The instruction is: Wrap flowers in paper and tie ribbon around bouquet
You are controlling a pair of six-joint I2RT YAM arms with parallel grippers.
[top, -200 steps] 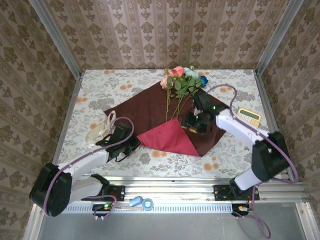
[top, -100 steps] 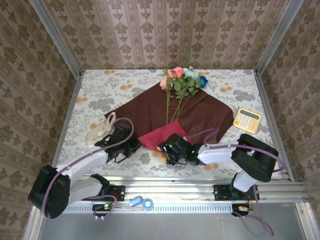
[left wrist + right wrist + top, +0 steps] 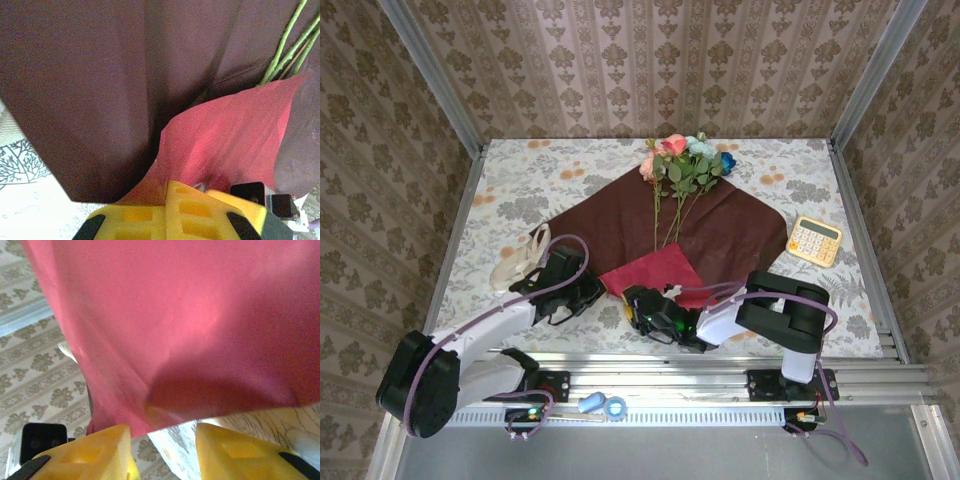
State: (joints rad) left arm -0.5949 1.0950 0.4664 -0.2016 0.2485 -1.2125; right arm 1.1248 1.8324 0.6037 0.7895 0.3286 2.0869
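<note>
At the left of the cloth-covered desk [image 3: 520,180], the long, soft cream-beige ribbon [image 3: 520,262] lies in a loose heap, untied and off the paper. Just beside it, the left end effector [image 3: 575,290] has its jaws fully closed at the near-left edge of the large, thin sheet of deep crimson paper [image 3: 620,220]; I cannot tell whether any paper is pinched.

The sheet's near corner is folded up over the stem ends as a brighter red flap. The right end effector [image 3: 161,429] sits at that flap's edge, jaws parted and clamping nothing.

The small bunch of pink, coral, blue and teal artificial flowers [image 3: 685,160] lies along the sheet, its blooms past the far corner. A pale yellow calculator [image 3: 815,240] sits at the right.

Wrapping looks barely begun: one fold is made, with rolling and tying left to do.
</note>
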